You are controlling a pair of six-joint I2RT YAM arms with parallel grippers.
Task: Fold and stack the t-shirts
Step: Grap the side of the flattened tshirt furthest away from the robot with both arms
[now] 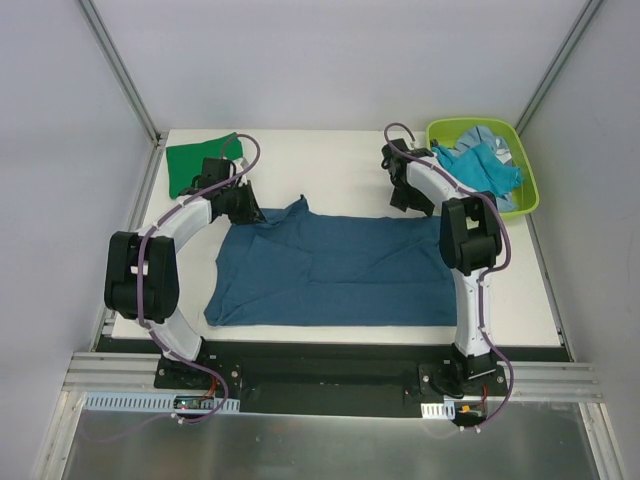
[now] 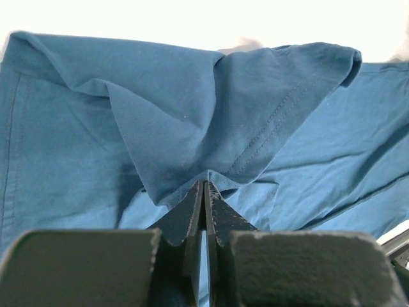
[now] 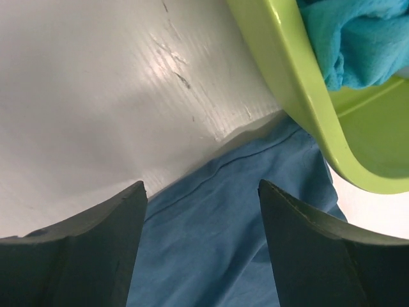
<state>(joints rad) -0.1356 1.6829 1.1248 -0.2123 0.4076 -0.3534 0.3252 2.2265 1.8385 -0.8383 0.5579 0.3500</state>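
From above, the blue t-shirt point(image 1: 330, 270) lies spread in the middle, with the green t-shirt point(image 1: 195, 165) folded at far left; at the left wrist, my left gripper point(image 2: 204, 192) is clamped on its sleeve; at the right wrist, my right gripper point(image 3: 201, 192) gapes wide over the far edge, probably not touching; the fold is only starting; next, the right must pinch that edge.

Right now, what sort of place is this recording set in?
Probably a lab robot cell: plain white walls enclose a white table, two arms are bolted to an aluminium rail, a dark blue t-shirt lies spread.
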